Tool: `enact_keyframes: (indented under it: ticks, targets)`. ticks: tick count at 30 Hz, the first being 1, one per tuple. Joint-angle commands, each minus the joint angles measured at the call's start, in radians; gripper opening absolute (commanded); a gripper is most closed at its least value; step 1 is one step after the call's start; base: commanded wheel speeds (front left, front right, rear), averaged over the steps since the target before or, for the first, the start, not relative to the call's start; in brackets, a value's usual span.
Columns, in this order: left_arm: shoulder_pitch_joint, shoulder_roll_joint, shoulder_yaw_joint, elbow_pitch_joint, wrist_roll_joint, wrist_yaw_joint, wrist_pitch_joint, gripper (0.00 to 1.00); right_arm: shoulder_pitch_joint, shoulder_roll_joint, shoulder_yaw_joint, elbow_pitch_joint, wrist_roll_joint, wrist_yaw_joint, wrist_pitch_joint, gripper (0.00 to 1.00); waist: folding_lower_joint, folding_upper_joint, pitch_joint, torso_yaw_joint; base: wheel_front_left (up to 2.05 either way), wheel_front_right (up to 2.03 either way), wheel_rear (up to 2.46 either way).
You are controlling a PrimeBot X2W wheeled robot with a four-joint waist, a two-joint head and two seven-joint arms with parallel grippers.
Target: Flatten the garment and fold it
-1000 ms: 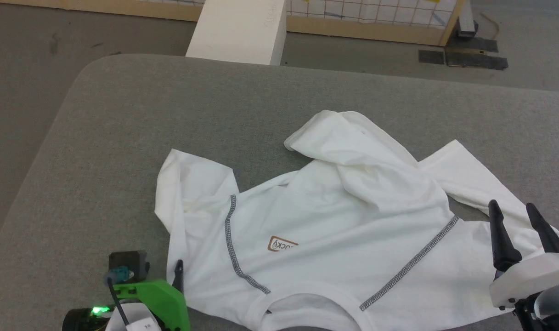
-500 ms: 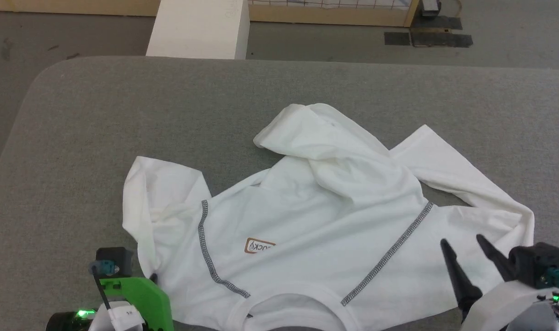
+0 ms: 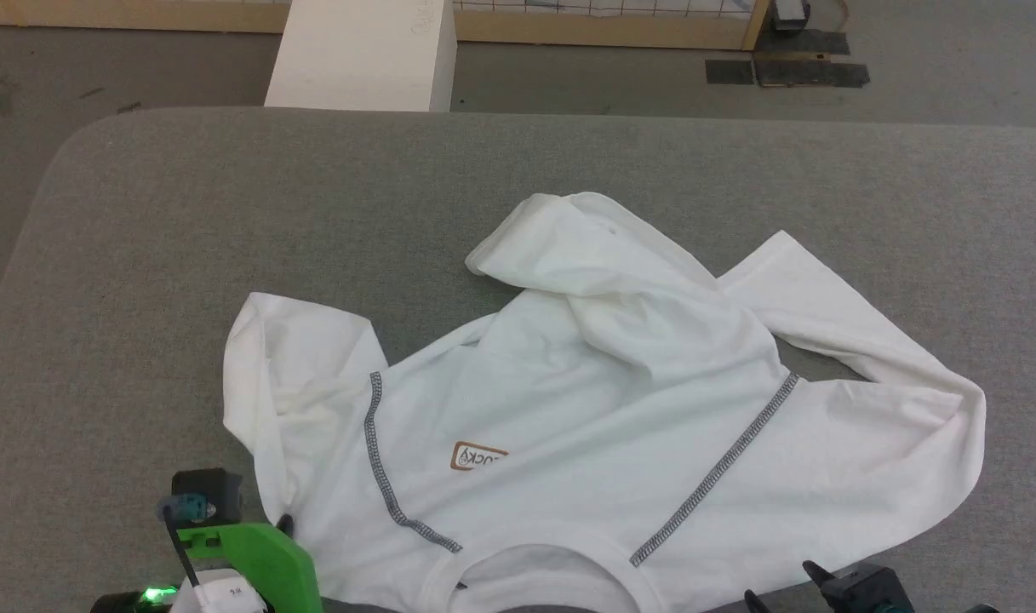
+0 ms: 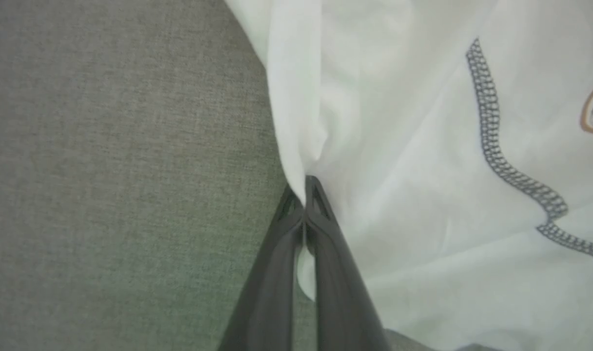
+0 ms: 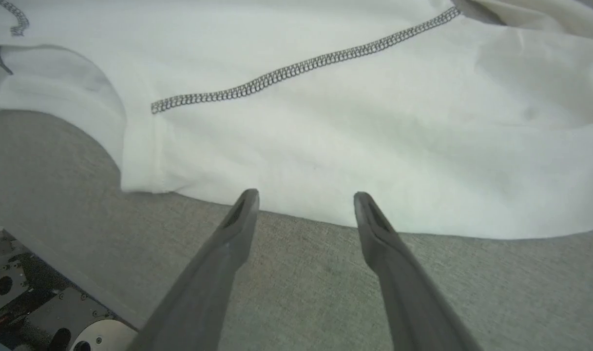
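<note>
Two tools to report. Found the garment (image 3: 603, 400) lying crumpled on the grey surface (image 3: 228, 213), LUCKY patch (image 3: 478, 456) face up near the neckline. Saw the left tool (image 4: 304, 187) left of the patch, pinched tight on a fold of the garment's edge. Saw the right tool (image 5: 306, 197) right of the patch, past the grey shoulder seam (image 5: 301, 68), spread wide and holding nothing, tips just beside the garment's near border. Beyond the patch, noted fabric bunched in a heap; far right of the patch, a sleeve (image 3: 867, 340) bent back.
</note>
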Motion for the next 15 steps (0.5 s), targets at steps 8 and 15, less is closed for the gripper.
enact_keyframes:
  ticks: [8, 15]
  targets:
    - [-0.009, -0.018, -0.024, 0.007, -0.006, -0.006, -0.004, 0.0, -0.115, -0.047, 0.072, 0.168, -0.058, -0.002, -0.047, 1.0, 0.0, 0.0, 0.016, 0.025, 0.0, 0.0, 0.0]
    - [-0.017, -0.028, -0.03, 0.01, -0.015, -0.006, -0.008, 0.0, -0.153, -0.074, 0.124, 0.237, -0.002, -0.002, 0.02, 0.0, 0.0, 0.0, 0.024, 0.04, 0.0, 0.0, 0.0]
